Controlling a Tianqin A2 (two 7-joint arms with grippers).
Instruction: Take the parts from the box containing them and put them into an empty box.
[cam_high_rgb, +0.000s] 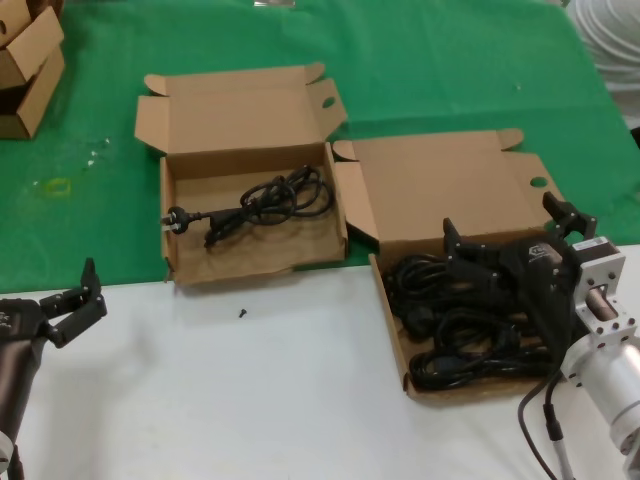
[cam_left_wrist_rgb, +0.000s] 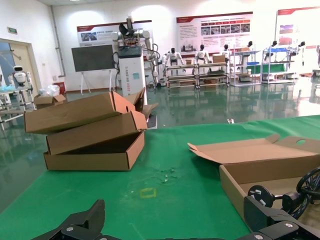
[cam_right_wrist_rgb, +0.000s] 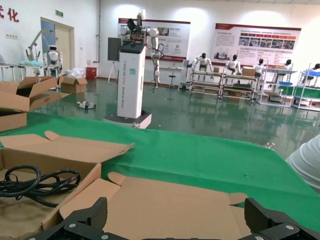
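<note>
Black cords fill the right box; they look soft and floppy, so we grab a bundle's middle. Our right claw hangs apart above them. Left claw waits, apart.

Black hands, silver right forearm, black cable.

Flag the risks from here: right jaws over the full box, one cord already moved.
1. The cords lie tangled; the open right gripper could lift several at once.
2. The full box is light cardboard and could drag.
3. The cord in the left box may get snagged.

The left gripper waits open.
</note>
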